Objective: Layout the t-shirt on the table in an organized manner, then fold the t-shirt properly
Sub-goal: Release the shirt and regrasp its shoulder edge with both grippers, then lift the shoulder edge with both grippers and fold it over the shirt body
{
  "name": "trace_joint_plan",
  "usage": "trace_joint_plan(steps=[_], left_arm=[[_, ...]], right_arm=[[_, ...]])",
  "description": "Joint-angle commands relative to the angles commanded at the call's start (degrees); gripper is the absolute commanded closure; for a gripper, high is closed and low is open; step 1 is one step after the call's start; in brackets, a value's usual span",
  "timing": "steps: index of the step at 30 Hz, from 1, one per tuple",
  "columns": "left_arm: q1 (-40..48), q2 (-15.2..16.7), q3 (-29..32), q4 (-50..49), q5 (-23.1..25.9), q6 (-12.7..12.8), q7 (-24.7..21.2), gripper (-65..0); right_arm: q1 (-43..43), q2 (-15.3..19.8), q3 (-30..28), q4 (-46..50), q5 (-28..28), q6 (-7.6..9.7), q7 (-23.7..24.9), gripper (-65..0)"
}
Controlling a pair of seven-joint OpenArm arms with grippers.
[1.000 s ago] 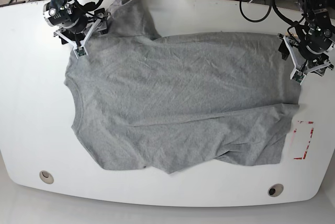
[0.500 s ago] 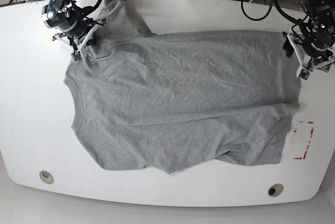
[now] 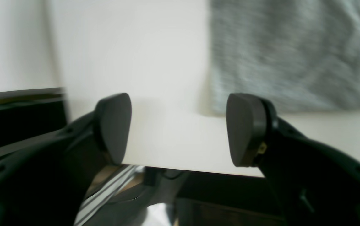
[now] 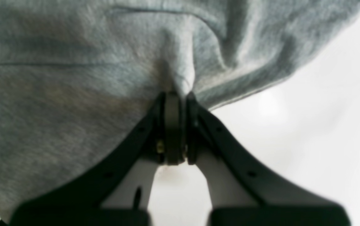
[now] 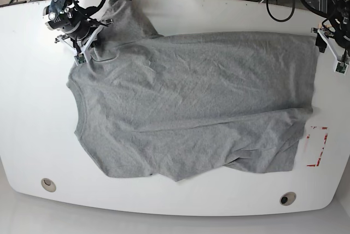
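- White and glossy, the table [image 5: 33, 108] carries the t-shirt [image 5: 191, 103] spread across its middle, one sleeve reaching the far edge.
- Near the far left corner, the right gripper [image 4: 175, 94] is clamped on a pinch of grey fabric.
- At the far right edge, the left gripper [image 3: 180, 128] stands spread wide, empty, beside the shirt's hem corner.
- A red tape rectangle [image 5: 317, 146] lies near the right edge.
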Motion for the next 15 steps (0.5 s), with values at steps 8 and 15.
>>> trace_joint_plan(steps=[8,15], left_arm=[[-0.35,0.0,0.53,-9.49,-0.44,0.0,-1.76,-44.6],[-2.11,-0.26,3.43,-14.42,-0.35,0.0,-3.6,-44.6]], right_arm=[[0.0,0.0,0.0,-0.09,0.0,0.0,0.0,0.0],[0.0,0.0,0.0,-0.09,0.0,0.0,0.0,0.0]])
